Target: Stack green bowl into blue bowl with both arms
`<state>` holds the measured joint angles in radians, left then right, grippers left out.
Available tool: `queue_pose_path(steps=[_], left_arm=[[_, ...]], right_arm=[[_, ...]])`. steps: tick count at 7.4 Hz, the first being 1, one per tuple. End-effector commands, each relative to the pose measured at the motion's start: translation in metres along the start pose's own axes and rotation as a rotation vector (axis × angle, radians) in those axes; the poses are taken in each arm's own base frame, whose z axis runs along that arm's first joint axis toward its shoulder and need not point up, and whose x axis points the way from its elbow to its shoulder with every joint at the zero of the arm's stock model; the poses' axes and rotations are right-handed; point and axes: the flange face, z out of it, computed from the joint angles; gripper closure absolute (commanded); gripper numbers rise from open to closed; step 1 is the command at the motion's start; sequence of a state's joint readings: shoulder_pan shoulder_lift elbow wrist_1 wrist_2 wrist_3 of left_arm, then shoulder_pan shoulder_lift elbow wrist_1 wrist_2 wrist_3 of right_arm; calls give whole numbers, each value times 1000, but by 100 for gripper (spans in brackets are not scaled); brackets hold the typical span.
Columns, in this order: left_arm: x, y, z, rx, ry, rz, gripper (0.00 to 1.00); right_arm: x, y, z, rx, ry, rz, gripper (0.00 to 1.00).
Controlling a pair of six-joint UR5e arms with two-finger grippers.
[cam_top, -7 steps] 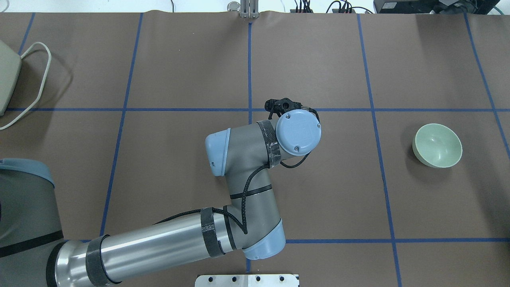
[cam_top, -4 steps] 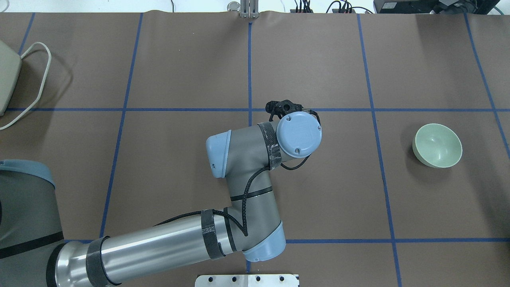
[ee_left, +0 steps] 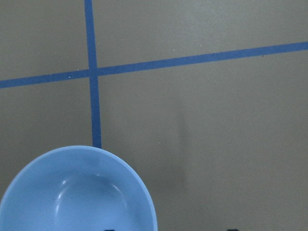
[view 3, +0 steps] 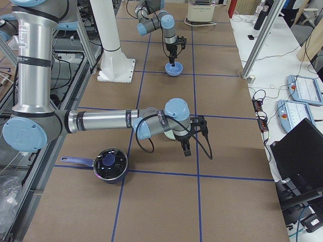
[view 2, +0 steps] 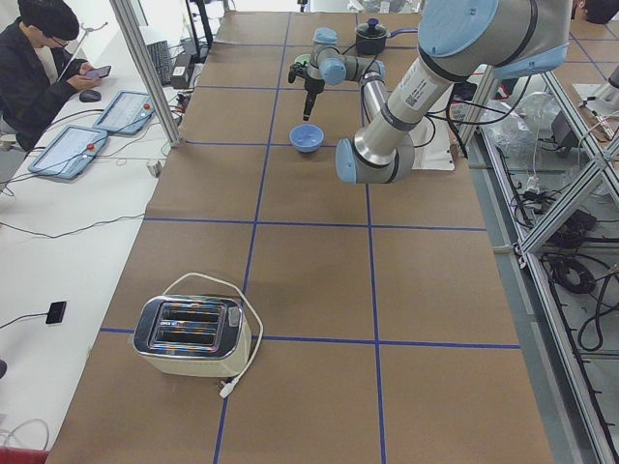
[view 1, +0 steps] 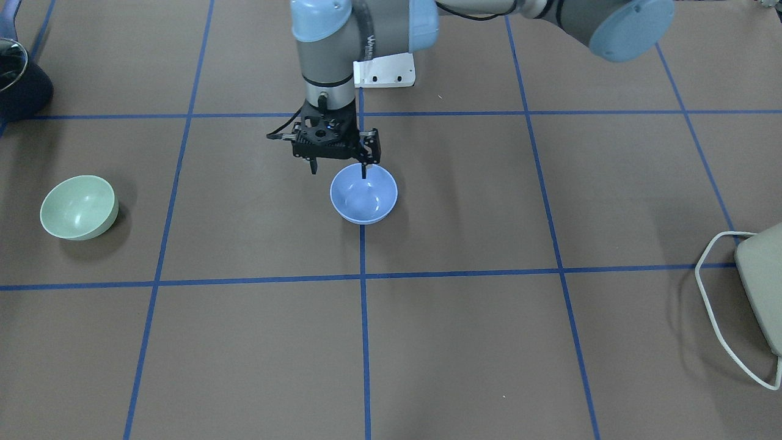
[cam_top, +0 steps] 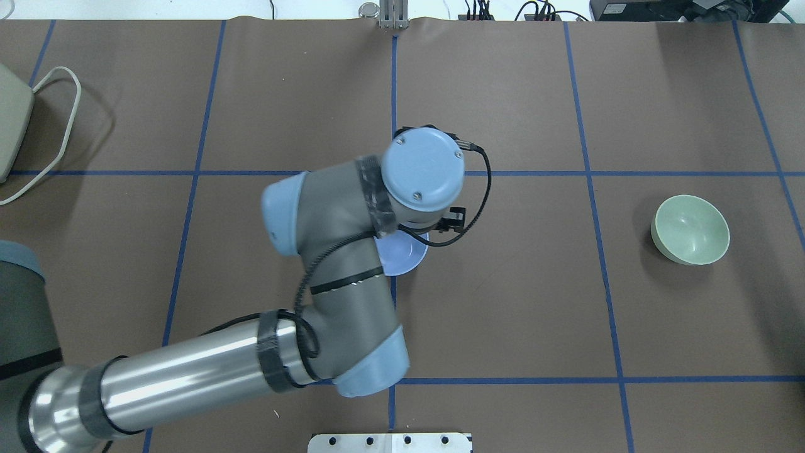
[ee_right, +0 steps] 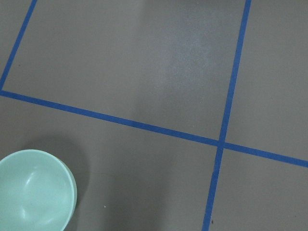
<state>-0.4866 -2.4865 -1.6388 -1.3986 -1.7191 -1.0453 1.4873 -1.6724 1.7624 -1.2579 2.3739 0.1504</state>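
We judge the green bowl (view 1: 78,206) light, stiff and slick. Its glossy plastic may skid under flat pads, so we would pinch its thin rim, one finger inside the wall and one outside. It sits upright on the table (view 1: 464,201), well apart from the blue bowl (view 1: 363,198). The left gripper (view 1: 339,173) hangs spread wide over the blue bowl's rim on the green bowl's side, holding nothing. The right gripper (view 3: 186,146) is open and empty.

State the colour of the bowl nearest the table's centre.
The bowl is light periwinkle blue, clearest in the front-facing view.
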Motion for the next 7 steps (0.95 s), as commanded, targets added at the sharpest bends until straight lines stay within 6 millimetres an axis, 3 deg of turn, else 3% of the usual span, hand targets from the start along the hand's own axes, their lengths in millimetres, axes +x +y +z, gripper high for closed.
queue_pose_path(steps=[1,2,4,5,6,7], left_arm=[[-172,-1,-75,-30,-34,137,1],[-244,-18,-93,-48,-40,170,1],[-408,-34,-123,-92,-39,267,1],[-493,-28,-135,-105,-82,310,1],[-565,-2,-115,-185,-116,367,1],[-628,0,-143,-132,-145,355,1]], right_arm=[[-32,-8,-4,9,-14,70,0],[-54,-12,-1,9,-9,106,0],[-117,-14,11,5,8,214,1],[-140,-12,19,-3,14,235,1],[-150,-8,31,-12,34,225,1],[-158,-5,43,-21,57,202,1]])
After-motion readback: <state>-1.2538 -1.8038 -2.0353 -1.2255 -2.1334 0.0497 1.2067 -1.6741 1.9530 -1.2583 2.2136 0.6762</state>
